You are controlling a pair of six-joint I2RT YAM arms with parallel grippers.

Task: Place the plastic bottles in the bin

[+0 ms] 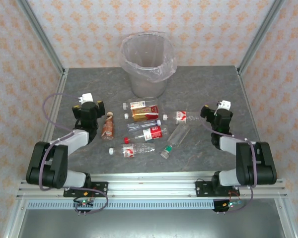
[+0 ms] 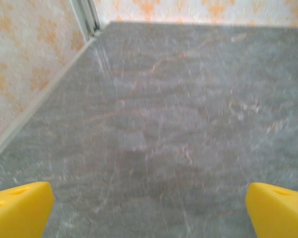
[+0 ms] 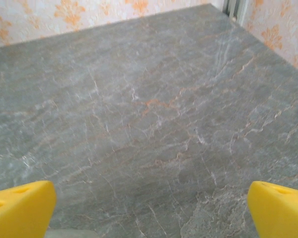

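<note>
yellow fingertips [image 2: 20, 208] stand wide apart: we hold left pincer [image 2: 149, 210] and right pincer [image 3: 149, 210] open, ready to grasp. plastic bottles [image 1: 144, 130] lie between them at the centre of the desk [image 1: 198, 84]; bin [image 1: 148, 84] stands at twelve o'clock.

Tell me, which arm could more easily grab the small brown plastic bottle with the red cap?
Left, probably. The open left gripper sits beside the small brown plastic bottle; the right gripper is beyond the other bottles.

arms [image 1: 45, 166]: 2, black-grey | cables [image 1: 45, 109]: purple | claw fingers [image 2: 20, 208]: yellow
</note>
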